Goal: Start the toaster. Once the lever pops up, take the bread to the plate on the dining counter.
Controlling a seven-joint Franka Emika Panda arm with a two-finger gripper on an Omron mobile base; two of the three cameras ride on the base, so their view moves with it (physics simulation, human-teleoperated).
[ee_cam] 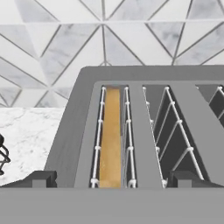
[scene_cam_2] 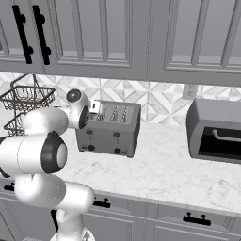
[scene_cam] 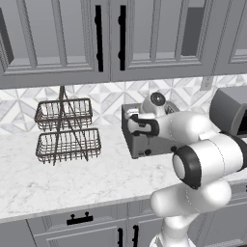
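The grey toaster [scene_cam_2: 113,129] stands on the marble worktop against the tiled wall, with small dark knobs low on its front. In the hand view the toaster [ee_cam: 144,87] is seen from above, and the bread [ee_cam: 110,135] sits upright in its left slot, showing its golden-tan crust. My gripper [ee_cam: 113,181] is open just over the toaster's near end, with one fingertip on each side of that slot. From the base, the gripper [scene_cam_2: 95,113] hovers at the toaster's left end, and the arm hides much of the toaster [scene_cam: 144,142]. The plate and the dining counter are out of view.
A two-tier wire basket [scene_cam: 67,130] stands on the worktop to the toaster's left. A darker grey rounded appliance [scene_cam_2: 216,129] sits to its right. Upper cabinets [scene_cam: 111,38] hang overhead. A wall outlet [scene_cam_2: 189,91] is on the tiles.
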